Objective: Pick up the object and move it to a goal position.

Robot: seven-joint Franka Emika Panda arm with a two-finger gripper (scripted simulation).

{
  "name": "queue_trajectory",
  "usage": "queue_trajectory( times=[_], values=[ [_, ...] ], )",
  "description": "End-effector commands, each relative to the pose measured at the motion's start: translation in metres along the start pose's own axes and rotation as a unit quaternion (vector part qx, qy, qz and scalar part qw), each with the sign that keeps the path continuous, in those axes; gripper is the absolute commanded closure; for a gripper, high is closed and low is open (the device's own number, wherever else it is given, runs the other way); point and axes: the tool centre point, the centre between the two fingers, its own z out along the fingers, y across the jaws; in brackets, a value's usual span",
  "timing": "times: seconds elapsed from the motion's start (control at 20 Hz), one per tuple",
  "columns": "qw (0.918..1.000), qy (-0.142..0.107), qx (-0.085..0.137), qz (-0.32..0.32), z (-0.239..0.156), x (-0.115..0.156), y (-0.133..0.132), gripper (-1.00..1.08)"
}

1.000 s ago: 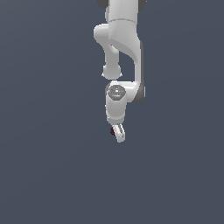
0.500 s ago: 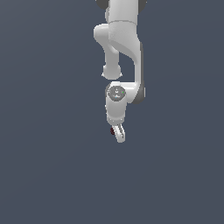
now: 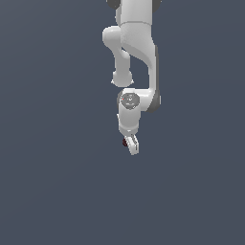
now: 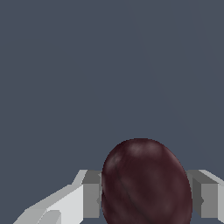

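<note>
We see a glossy white, rounded-link robot arm [image 3: 136, 43] with dark grey joint bands — a grey round cap with red marks at its wrist [image 3: 128, 99] — ending in a white, angular gripper [image 3: 131, 145] with grey finger pads [image 4: 91, 199].

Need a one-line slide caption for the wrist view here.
Wrist view: the gripper shut on the dark maroon object, one grey finger pad on either side, against a plain slate background.
</note>
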Motion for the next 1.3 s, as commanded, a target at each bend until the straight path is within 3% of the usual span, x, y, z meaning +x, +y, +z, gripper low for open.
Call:
queue_trajectory(
  times=[0.0, 0.8, 1.25],
  values=[
    [1.0000, 0.000, 0.000, -0.001, -0.001, -0.013, 0.002, 1.08],
    [1.0000, 0.000, 0.000, -0.001, -0.014, -0.160, 0.028, 1.08],
    [1.0000, 0.000, 0.000, -0.001, -0.017, -0.194, 0.033, 1.08]
  ],
)
